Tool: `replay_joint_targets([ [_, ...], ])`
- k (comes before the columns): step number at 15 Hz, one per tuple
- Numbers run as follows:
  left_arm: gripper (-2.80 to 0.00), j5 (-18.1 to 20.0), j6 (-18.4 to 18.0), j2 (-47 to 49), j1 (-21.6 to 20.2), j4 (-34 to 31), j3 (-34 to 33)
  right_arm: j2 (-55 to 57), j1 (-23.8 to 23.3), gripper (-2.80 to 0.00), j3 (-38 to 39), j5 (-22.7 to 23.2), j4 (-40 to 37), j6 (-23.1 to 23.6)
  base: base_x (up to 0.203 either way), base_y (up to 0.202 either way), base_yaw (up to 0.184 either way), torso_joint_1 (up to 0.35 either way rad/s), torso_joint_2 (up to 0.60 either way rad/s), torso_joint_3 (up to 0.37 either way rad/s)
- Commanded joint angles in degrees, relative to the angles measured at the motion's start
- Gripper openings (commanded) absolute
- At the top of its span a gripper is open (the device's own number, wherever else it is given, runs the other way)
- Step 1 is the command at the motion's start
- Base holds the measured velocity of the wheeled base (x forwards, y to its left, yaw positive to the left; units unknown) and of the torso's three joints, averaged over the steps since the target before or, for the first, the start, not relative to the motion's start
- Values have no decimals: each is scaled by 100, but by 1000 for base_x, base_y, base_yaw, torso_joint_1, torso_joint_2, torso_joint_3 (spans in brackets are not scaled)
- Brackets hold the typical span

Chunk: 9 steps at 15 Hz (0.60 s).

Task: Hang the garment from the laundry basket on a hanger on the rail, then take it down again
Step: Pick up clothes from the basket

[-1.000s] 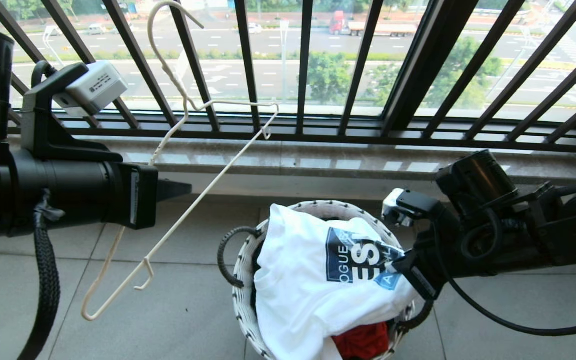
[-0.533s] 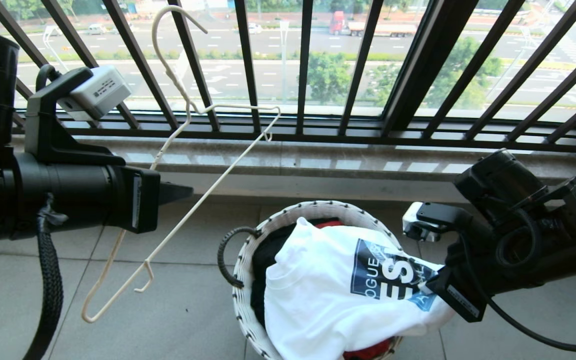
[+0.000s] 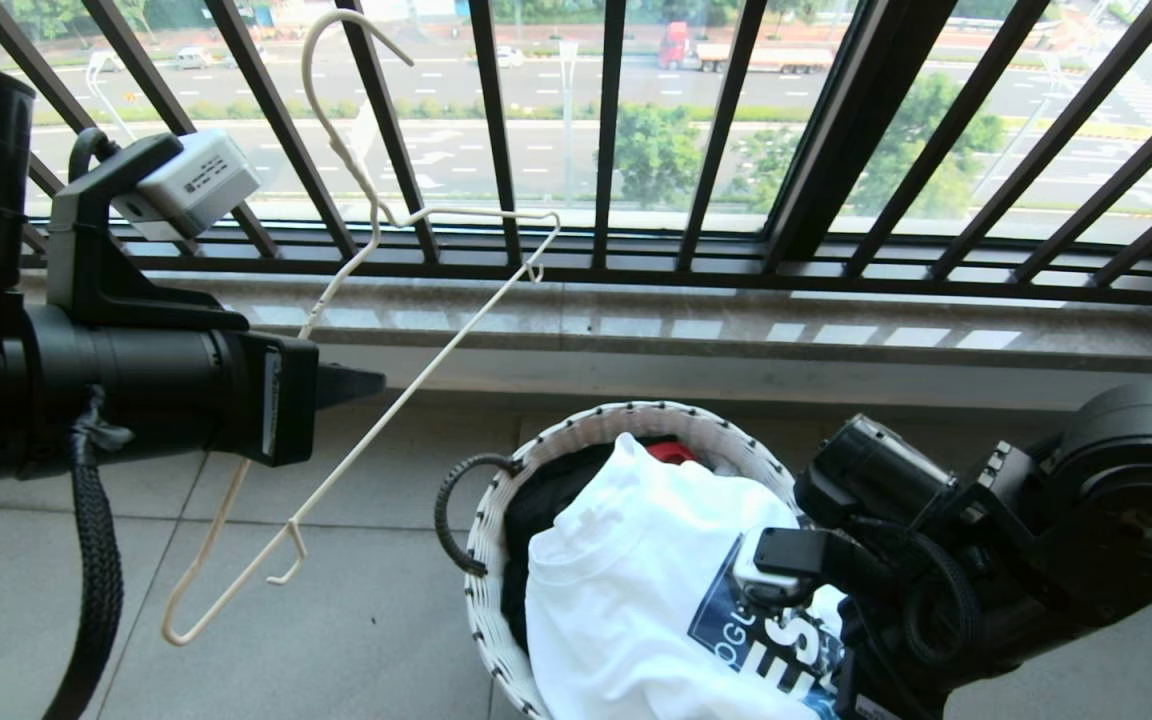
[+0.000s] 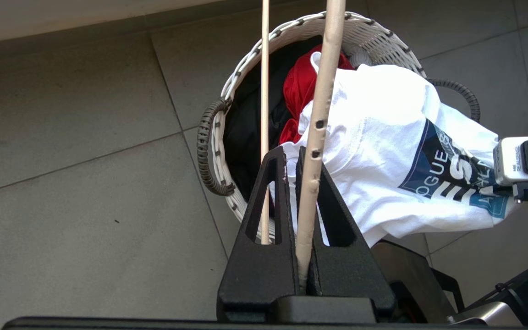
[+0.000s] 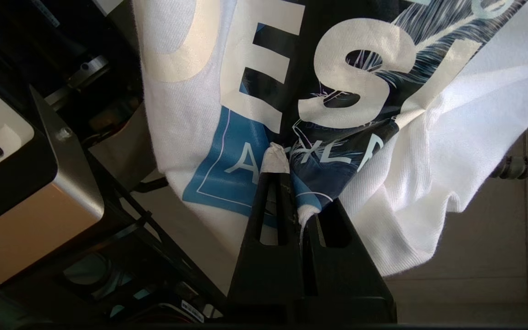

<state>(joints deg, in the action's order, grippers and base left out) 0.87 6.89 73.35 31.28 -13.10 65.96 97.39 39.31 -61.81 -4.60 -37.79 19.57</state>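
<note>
While the left hand [image 4: 301,183] hangs out over the floor tiles to the left of the basket, its fingers are pinched tight on a bar of the cream-white hanger [image 3: 376,400], which slants up towards the black window railing [image 3: 636,130]. Low on the right, the right hand [image 5: 287,183] is clamped on the dark blue logo of the white T-shirt [image 3: 626,600], a fold of cloth bunched between its fingers. Most of that shirt drapes over the white woven laundry basket [image 3: 496,530], above a black garment [image 4: 245,123] and a red one [image 4: 298,87]
</note>
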Motion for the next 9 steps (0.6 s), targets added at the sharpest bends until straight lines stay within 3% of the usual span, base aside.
replay_joint_targets([
  [1, -280, 0, 6, -14, 1, -9, 4, -125, 525, -280, 216, 3, -40, 2, 0, 0, 0, 0, 0, 0],
  [9, -280, 0, -3, -5, 1, -9, -4, 210, 906, -280, 453, -361, -22, -64, 0, 0, 0, 0, 0, 0],
])
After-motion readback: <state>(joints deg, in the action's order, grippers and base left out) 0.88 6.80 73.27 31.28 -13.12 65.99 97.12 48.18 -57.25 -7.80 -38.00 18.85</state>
